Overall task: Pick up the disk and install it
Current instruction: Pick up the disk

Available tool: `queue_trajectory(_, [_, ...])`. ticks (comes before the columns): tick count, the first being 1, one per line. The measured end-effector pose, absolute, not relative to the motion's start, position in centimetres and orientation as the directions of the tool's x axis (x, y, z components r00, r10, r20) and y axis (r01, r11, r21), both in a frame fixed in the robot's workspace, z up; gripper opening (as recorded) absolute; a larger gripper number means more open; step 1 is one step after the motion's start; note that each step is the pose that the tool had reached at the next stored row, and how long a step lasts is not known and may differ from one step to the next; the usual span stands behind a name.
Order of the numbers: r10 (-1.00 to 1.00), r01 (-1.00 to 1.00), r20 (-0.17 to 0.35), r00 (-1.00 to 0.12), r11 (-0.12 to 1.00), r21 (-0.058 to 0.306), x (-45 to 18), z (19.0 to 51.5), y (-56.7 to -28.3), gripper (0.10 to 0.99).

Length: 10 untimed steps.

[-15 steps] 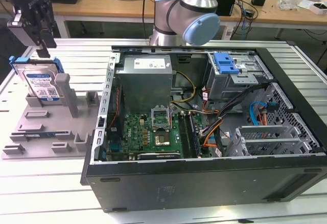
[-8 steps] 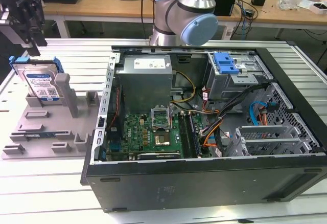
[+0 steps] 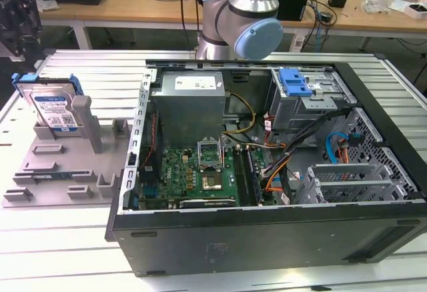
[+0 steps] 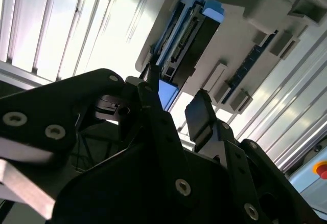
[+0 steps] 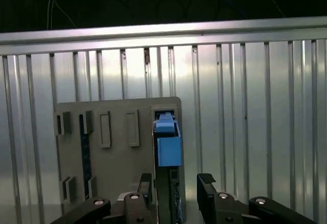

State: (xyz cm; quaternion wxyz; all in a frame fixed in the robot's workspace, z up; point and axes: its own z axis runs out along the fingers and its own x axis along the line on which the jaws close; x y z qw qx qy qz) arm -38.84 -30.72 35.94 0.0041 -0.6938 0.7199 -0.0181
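Note:
The disk (image 3: 55, 110) stands on edge in a slot of the grey fixture (image 3: 60, 165) at the exterior view's left; it is silver with a white-and-blue label and a blue bracket. In the first wrist view I look straight down on its blue-framed edge (image 5: 167, 142). My gripper (image 5: 176, 185) hangs above it, open, one finger (image 5: 145, 183) on each side of the disk's line and nothing held. The second wrist view shows the disk (image 4: 186, 40) beyond the spread fingers (image 4: 202, 114), apart from them.
The open computer case (image 3: 267, 239) lies to the exterior view's right of the fixture, with a motherboard (image 3: 200, 172), a power supply (image 3: 190, 105) and a drive cage with a blue latch (image 3: 295, 82). The arm's joint (image 3: 240, 19) rises behind the case. A ribbed metal table (image 3: 67, 252) carries everything.

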Motion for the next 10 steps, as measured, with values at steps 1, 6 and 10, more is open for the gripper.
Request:
queue_trajectory(1, [-0.999,-0.999,0.018,-0.031,0.03,-0.031,-38.85,35.93,-30.72,0.482])
queue_trajectory(6, [-0.999,-0.999,0.018,-0.03,0.03,-0.025,-38.85,35.87,-30.73,0.482])
queue_trajectory(10, [-0.999,-0.999,0.018,-0.028,0.028,-0.022,-38.93,35.66,-30.73,0.482])
